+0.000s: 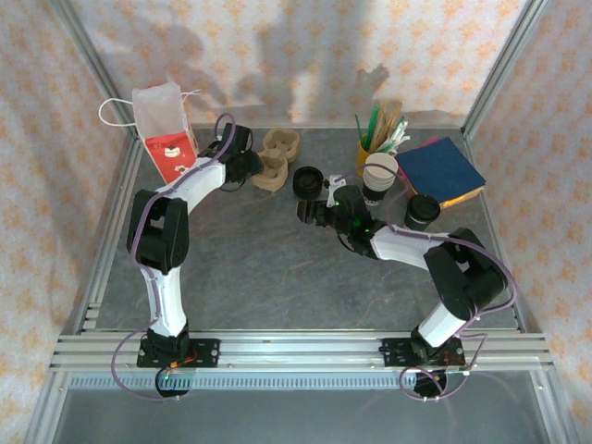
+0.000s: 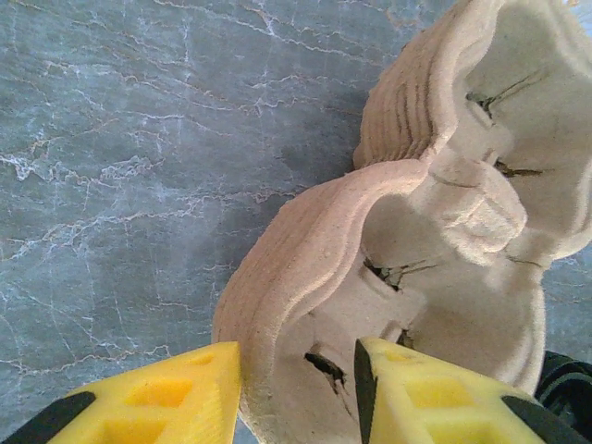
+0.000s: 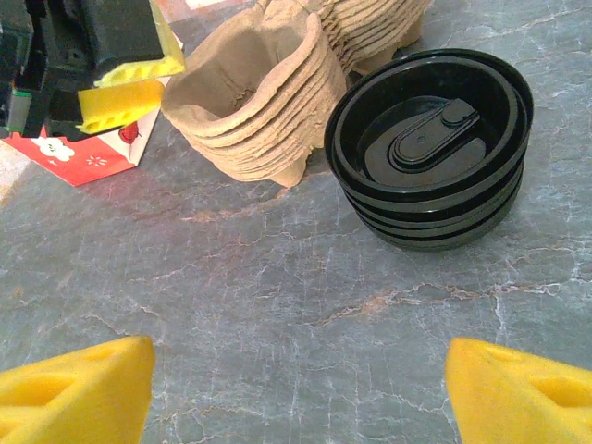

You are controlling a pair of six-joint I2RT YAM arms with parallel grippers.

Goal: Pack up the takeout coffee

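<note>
Top external view: grey stone-patterned table (image 1: 259, 268), two arms reaching in from the near edge. Item, takeout coffee (image 1: 423, 211): small black cup with its black lid on, standing upright on the right side of the table. It is just beside the near corner of a pile of blue napkins (image 1: 442, 168), to the right of a stack of white-rimmed cups (image 1: 379, 176), and apart from both grippers. Item, red and white paper bag (image 1: 165, 129): upright at the far left, well apart from the coffee. Item, stack of pulp cup carriers (image 1: 276, 157): near the bag, resting on the table. Item, stack of black lids (image 1: 307, 182): just right of the carriers. Left wrist view: left gripper (image 2: 296, 370) partly closed on the near wall of the carrier stack (image 2: 370, 277), one yellow finger (image 2: 166, 398) outside it and the other inside a pocket. Right wrist view: right gripper (image 3: 296, 370) spread wide with nothing between its fingers, low over bare table, facing the lids (image 3: 430, 148) and the carriers (image 3: 259, 102).
</note>
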